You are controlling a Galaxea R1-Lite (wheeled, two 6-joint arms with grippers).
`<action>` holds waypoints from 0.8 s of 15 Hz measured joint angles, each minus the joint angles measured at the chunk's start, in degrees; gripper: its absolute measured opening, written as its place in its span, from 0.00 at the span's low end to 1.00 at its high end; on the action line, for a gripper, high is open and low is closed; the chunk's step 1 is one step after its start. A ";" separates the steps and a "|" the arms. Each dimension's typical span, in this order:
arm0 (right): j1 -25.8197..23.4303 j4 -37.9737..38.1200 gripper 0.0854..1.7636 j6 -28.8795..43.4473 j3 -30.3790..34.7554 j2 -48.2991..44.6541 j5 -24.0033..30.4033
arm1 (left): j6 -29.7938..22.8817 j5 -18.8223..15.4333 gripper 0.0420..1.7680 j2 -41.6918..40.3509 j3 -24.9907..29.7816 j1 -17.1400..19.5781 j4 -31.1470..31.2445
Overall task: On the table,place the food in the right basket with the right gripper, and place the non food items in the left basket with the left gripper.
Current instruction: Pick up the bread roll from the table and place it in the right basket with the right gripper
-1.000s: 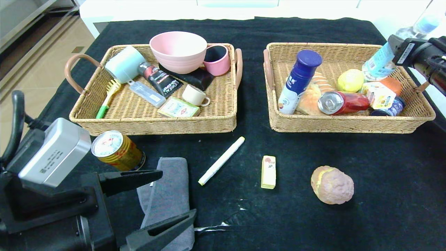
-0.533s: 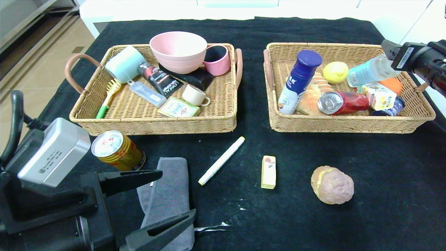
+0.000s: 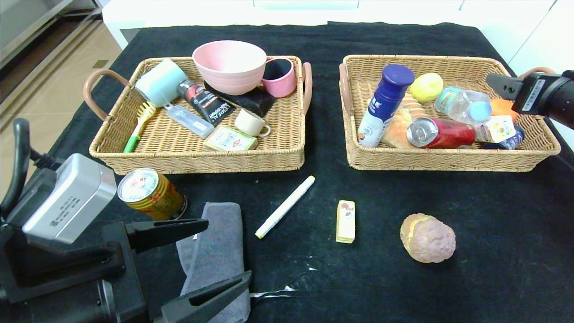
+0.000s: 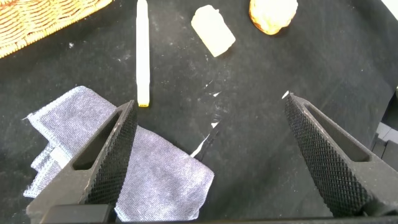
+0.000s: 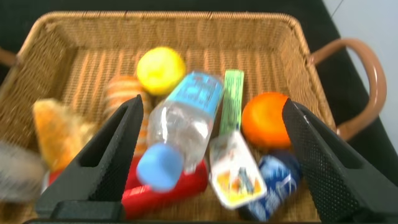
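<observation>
I see a black-clothed table [image 3: 493, 251] with white cabinets behind. My right gripper [image 5: 211, 162] hangs over the right wicker basket [image 3: 448, 159], fingers spread wide and empty, the clear water bottle [image 3: 464, 105] lying inside beneath it. My left gripper [image 4: 208, 155] hovers wide open, holding nothing, above the grey folded cloth [image 3: 215, 255]

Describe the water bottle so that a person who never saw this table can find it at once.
Look at the right basket, the wicker one full of food. The water bottle lies on its side on top of the pile, between the yellow lemon and the orange, above the red can. It is the only clear item there, with a light blue cap and label.
</observation>
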 joint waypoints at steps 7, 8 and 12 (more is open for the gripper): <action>9.90 25.99 0.95 1.30 6.68 -14.19 -1.33 | 0.05 -0.02 0.97 -0.04 0.16 0.00 0.10; 11.86 29.73 0.95 1.85 7.03 -15.82 -2.49 | 0.16 0.00 0.97 -0.04 0.17 0.00 0.10; 18.81 34.13 0.96 5.49 9.64 -19.15 -6.75 | 0.18 0.00 0.97 0.02 0.28 0.00 0.10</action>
